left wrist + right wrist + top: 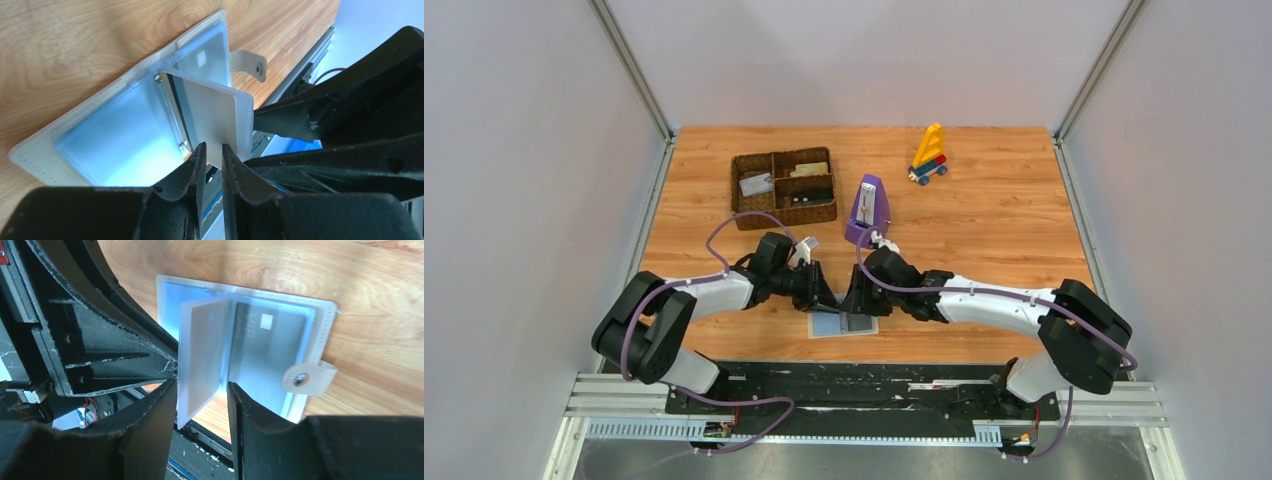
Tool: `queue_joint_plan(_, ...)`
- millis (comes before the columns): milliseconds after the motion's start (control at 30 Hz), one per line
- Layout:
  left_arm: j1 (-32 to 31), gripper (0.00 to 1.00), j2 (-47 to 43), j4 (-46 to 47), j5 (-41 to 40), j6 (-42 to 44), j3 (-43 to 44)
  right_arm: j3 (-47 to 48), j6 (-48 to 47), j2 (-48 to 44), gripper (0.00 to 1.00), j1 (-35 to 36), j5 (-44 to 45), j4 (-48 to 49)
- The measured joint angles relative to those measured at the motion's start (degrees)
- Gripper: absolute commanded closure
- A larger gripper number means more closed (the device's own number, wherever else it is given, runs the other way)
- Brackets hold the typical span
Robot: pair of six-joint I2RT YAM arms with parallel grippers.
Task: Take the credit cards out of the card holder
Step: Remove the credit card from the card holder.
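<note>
The light-blue card holder (842, 325) lies open on the wood near the table's front edge. One inner sleeve leaf (215, 112) stands upright from its spine, with a pale card (202, 352) inside it. A grey card marked VIP (267, 347) sits in the flat right-hand pocket. My left gripper (213, 152) is slightly open around the lower edge of the upright leaf. My right gripper (202, 390) comes from the other side and straddles the same leaf. Its jaws stand apart, and the leaf leans against one finger (167, 405) with a gap to the other.
A brown woven tray (784, 188) with cards in its compartments stands at the back left. A purple metronome (867, 210) is just behind my grippers, and a coloured block toy (929, 155) is further back. The holder's snap tab (305, 379) sticks out sideways. The black base rail (864, 385) runs close in front.
</note>
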Motion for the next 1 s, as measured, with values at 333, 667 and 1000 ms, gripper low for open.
queue_joint_plan(333, -1.5, 0.73, 1.2, 1.7, -2.0, -0.8, 0.5, -2.6, 0.0, -3.6, 0.75, -1.7, 3.1, -1.5)
queue_joint_plan(667, -1.5, 0.72, 1.3, -1.2, -6.4, 0.7, 1.3, -3.1, -1.1, -4.7, 0.77, -3.2, 3.5, -2.2)
queue_joint_plan(1000, -1.5, 0.67, 3.4, -1.4, -7.4, 0.9, 1.3, -3.1, -2.5, -2.9, 0.78, -3.5, 2.9, -1.3)
